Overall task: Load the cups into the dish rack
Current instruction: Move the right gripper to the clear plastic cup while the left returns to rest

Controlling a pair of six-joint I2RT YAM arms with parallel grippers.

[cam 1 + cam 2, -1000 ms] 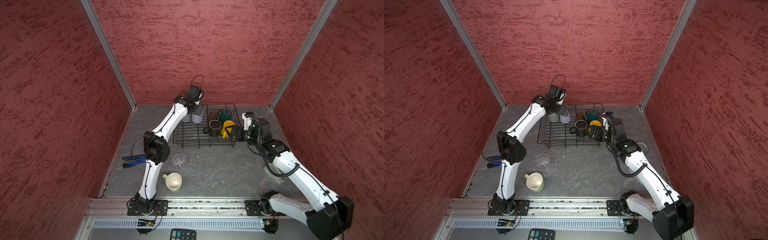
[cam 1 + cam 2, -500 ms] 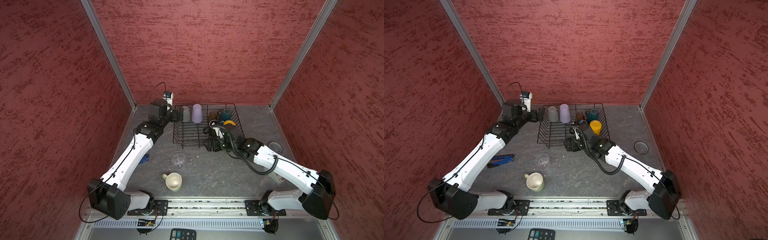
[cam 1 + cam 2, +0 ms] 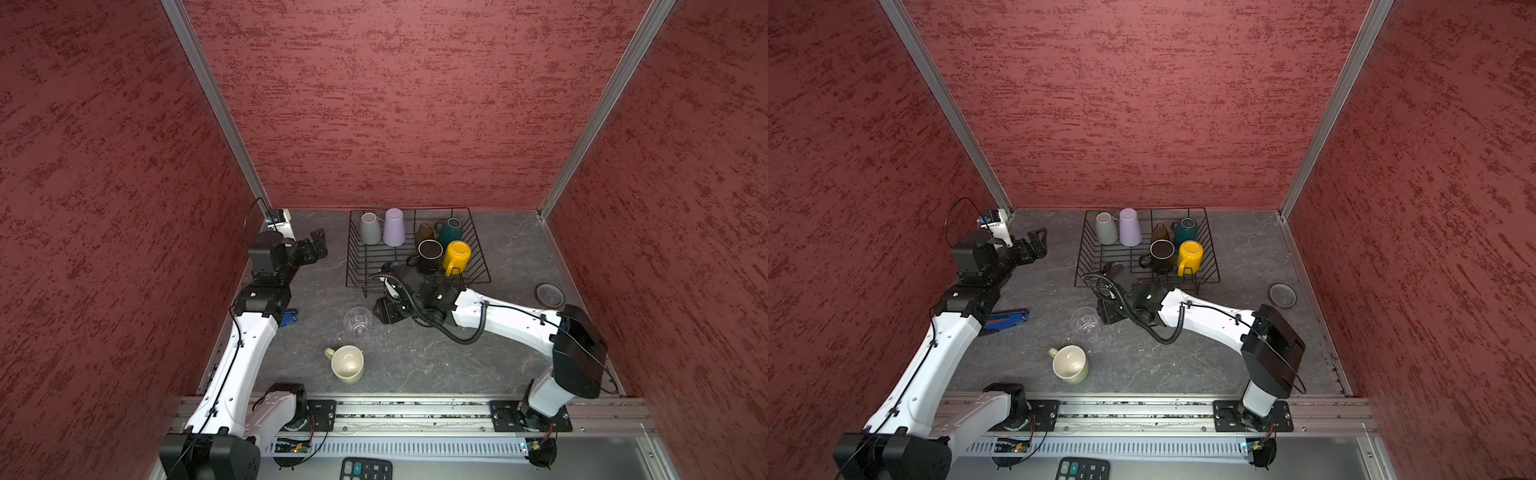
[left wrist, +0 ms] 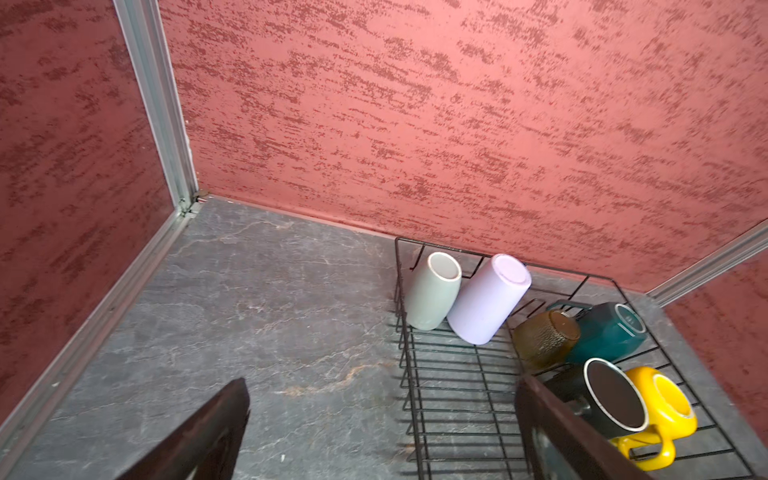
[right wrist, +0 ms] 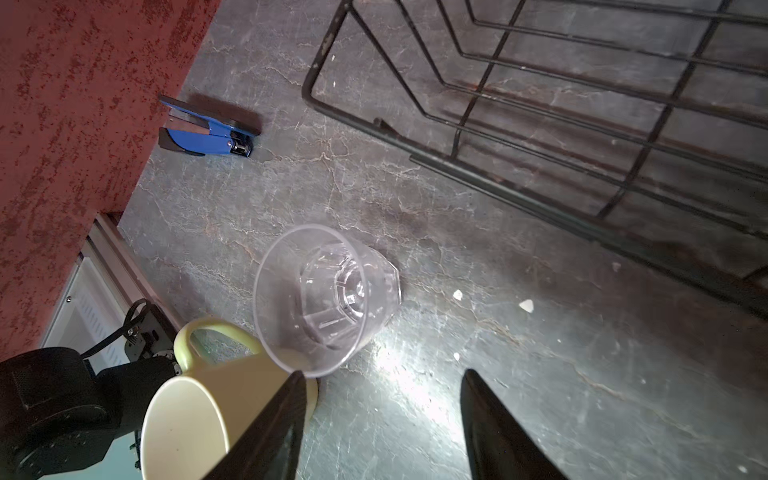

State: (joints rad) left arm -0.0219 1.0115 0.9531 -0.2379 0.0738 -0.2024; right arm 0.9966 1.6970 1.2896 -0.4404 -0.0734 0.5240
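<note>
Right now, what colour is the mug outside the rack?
The mug is pale green; a top view shows it best.

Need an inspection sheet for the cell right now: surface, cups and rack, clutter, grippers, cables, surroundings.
Surface: grey marbled table, a few white crumbs.
Job's things: dish rack holds grey mug, lilac tumbler, brown mug, teal mug, black mug, yellow mug; clear glass and pale-green mug stand upright on the table.
Clutter: blue stapler, grey ring; calculator beyond the table's front.
Grippers: left gripper open, empty, beside the rack; right gripper open, empty, just short of the clear glass.
Cables: black corrugated cable loops low off the right arm; thin cable arcs over the left wrist.
Surroundings: red textured walls on three sides, aluminium rail in front.
</note>
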